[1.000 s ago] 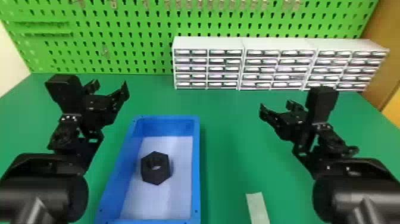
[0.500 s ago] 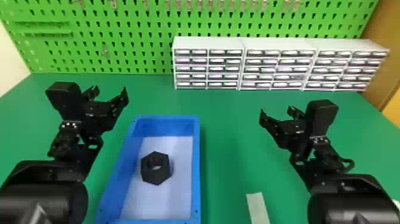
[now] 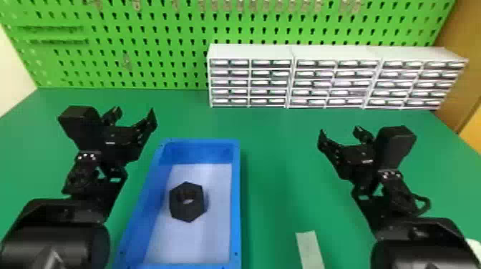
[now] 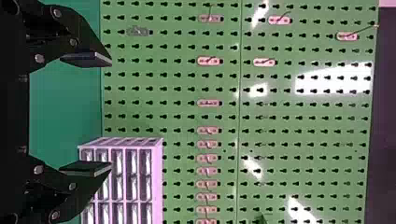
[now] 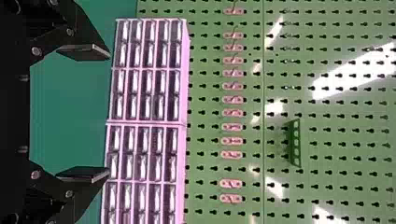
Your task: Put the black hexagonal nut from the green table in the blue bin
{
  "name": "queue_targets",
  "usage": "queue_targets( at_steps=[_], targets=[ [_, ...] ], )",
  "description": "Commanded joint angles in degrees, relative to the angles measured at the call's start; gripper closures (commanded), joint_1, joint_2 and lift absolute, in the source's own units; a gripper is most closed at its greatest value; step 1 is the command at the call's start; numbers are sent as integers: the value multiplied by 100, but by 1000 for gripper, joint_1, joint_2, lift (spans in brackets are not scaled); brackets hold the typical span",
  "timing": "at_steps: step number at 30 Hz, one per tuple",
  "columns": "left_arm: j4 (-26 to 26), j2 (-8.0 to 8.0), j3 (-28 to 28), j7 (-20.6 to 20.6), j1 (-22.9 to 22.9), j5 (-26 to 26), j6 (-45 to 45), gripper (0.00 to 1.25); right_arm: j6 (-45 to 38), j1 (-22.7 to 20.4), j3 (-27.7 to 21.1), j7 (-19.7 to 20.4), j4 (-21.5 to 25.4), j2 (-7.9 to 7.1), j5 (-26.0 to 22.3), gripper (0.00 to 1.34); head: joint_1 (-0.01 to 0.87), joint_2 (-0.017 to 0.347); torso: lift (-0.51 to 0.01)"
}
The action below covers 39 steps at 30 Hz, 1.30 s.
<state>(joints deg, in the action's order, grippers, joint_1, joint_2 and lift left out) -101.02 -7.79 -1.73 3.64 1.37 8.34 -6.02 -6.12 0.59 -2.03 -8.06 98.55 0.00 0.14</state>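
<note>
Black against a pale floor: see the black hexagonal nut [image 3: 189,213] lying flat inside the blue bin [image 3: 236,200], hole upward, nearer the bin's left wall than its right. Find the left gripper [image 3: 134,111] just to the left of the bin's far end, spread wide and empty. In the left wrist view, see its fingers [image 4: 88,59] well apart, with nothing held between them. Find the right gripper [image 3: 339,131] well off to the right of the bin, also open wide and gripping nothing, with its fingers [image 5: 84,52] far apart in the right wrist view. See the green table [image 3: 279,150] under the bin and out to both sides of it. To the right of the bin's near end, note a pale strip [image 3: 309,247]. Beyond the bin and towards its right, count three white drawer units [image 3: 250,52] in front of the green pegboard [image 3: 164,35].
</note>
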Motion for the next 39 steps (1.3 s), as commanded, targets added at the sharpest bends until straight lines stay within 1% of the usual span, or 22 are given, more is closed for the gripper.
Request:
queue_targets(
  at_steps=[1,5,9,15,39],
  targets=[
    [73,-3,32,-3,39,-8,66,463,111,-23,27,24,-55,5,12,398,686,52,-97],
    [117,-3,23,6,56,-17,66,463,111,-15,80,41,-91,5,30,398,686,52,-97],
    [144,-3,23,6,56,-34,66,463,111,-15,115,147,-99,5,56,398,686,52,-97],
    [188,-3,41,6,30,-34,57,463,111,-6,89,191,-99,5,56,398,686,52,-97],
    [231,-3,-12,6,-76,-8,57,463,111,-6,1,200,-99,5,92,398,686,52,-97]
  ],
)
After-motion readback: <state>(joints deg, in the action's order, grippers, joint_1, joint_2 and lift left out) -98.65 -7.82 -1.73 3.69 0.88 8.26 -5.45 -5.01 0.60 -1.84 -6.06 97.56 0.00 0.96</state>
